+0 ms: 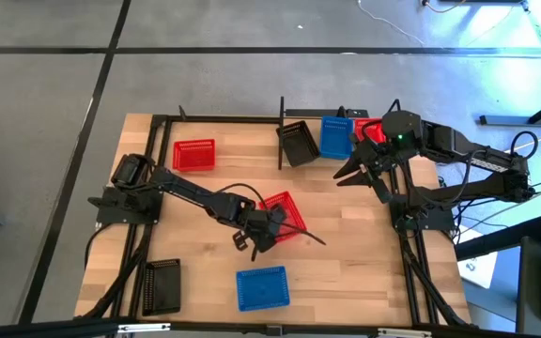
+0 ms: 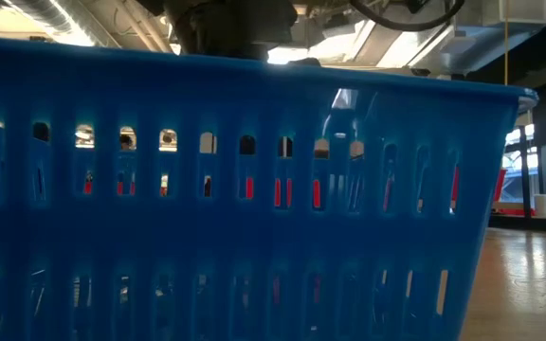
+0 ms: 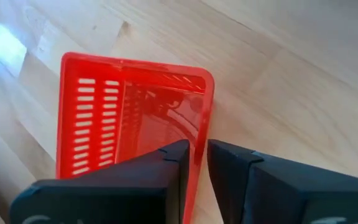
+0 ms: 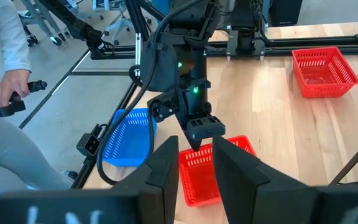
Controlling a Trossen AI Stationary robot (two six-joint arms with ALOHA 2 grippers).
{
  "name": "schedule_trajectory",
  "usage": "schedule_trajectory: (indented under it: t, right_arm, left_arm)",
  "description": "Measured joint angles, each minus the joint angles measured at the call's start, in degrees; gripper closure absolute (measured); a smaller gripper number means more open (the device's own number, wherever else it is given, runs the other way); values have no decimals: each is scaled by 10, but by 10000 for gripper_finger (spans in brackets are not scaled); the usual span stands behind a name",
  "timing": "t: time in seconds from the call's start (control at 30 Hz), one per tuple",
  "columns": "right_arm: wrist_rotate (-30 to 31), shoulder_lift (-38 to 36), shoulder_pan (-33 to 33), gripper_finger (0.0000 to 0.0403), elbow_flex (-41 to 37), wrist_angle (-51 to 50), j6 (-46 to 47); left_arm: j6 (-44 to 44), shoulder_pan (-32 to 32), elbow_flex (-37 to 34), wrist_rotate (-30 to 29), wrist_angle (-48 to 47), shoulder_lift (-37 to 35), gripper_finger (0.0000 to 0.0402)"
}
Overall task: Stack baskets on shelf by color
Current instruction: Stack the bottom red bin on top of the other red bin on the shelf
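A red basket (image 1: 285,212) sits mid-table, and my left gripper (image 1: 259,235) is opening at its rim from its near side; the left wrist view shows the basket (image 3: 104,118) close up. My right gripper (image 1: 363,175) hovers open over the far right of the table, holding nothing (image 4: 196,177). Just beyond it a black basket (image 1: 299,143), a blue basket (image 1: 336,136) and a red basket (image 1: 368,129) stand side by side by the black rod shelf posts (image 1: 282,131). Another red basket (image 1: 193,154) rests far left. My left gripper is letting go of one side wall of the red basket at its rim (image 3: 199,140), one finger (image 3: 166,171) inside the basket and one (image 3: 235,171) outside. The fingers come from above, slanting from the near side. Whether the basket's bottom is clear of the table I cannot tell.
A blue basket (image 1: 262,287) lies at the near edge and fills the low view (image 2: 254,208). A black basket (image 1: 162,286) lies near left. A person's hand (image 4: 8,87) shows beyond the table's edge. Bare wood lies between the mid-table basket and the far row.
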Motion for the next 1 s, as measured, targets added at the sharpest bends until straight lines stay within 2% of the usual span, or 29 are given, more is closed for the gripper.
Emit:
schedule_trajectory:
  t: [0.1,0.3,0.47,0.57,0.73,0.83,1.0]
  right_arm:
    - [0,0,0,307,0,0,0]
    - [4,0,0,307,0,-1,-1]
    - [40,0,0,307,0,-15,1]
    - [66,0,3,307,0,-40,31]
    - [179,11,45,307,0,-70,100]
    - [243,37,69,307,0,-73,179]
    - [267,104,82,307,0,-79,368]
  left_arm:
    - [-7,0,0,-2,-1,0,347]
    - [-52,-7,0,-57,-21,-28,350]
    - [-141,-6,0,-58,-66,-91,347]
    - [-245,-6,0,-72,-88,-143,347]
    - [-428,-6,0,-118,-135,-237,347]
    - [-509,-6,0,-144,-148,-285,346]
    - [-597,-6,1,-164,-152,-350,346]
